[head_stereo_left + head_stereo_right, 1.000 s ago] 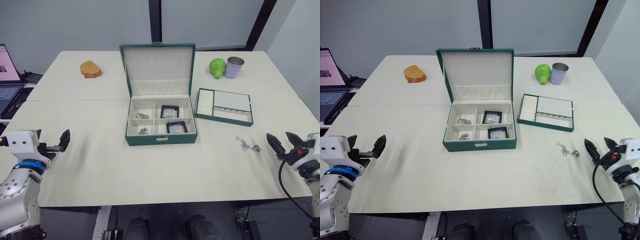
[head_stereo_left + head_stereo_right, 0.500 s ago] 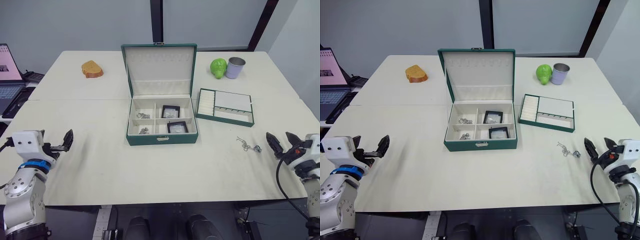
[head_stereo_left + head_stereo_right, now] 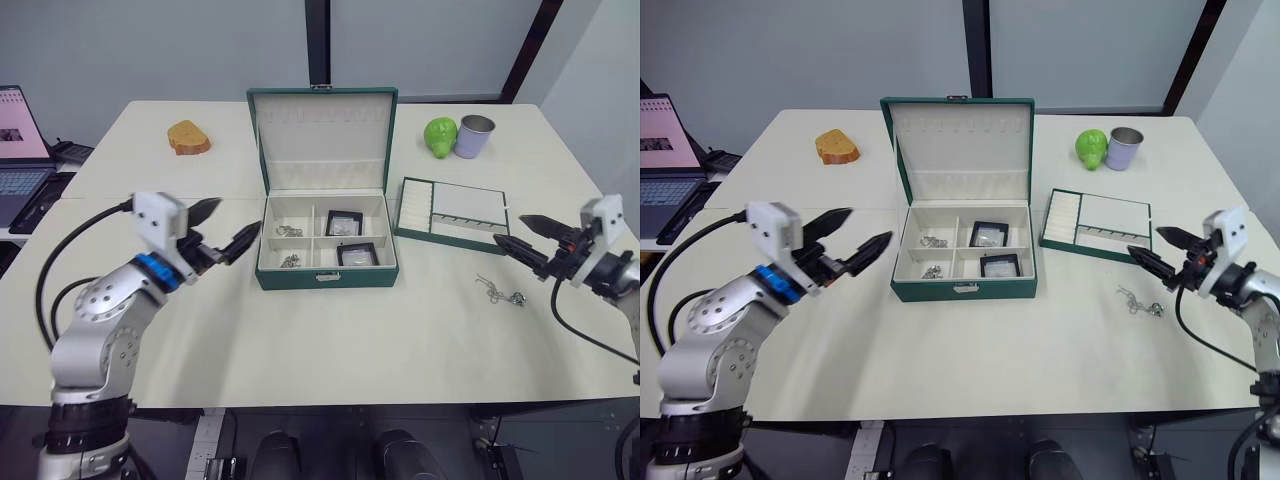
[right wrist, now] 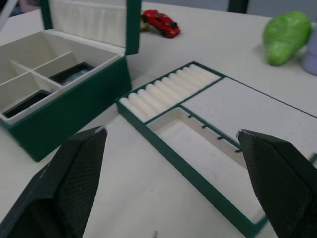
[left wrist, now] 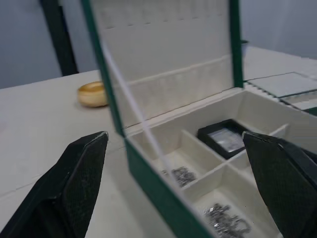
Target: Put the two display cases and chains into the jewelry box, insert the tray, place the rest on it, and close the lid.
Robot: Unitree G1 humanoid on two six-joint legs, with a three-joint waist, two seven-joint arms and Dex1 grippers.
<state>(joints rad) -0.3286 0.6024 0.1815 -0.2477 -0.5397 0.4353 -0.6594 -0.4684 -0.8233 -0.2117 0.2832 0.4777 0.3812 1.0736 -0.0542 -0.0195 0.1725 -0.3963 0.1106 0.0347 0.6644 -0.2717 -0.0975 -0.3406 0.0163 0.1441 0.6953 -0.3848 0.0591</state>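
Tray (image 3: 451,210), near the surface's right edge: likely light, rigid; best pinched at a green rim wall; both tools, left (image 3: 222,226) and right (image 3: 522,233), spread wide and empty.

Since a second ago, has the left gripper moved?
Yes. The left gripper has risen off the near table edge and now hovers open beside the jewelry box's left wall.

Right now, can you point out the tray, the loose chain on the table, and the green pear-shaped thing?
tray (image 3: 452,239), left eye view, on its green front rim.
loose chain (image 3: 497,293), left eye view, on the middle of the silver heap.
green pear (image 3: 439,136), left eye view, on its rounded body.
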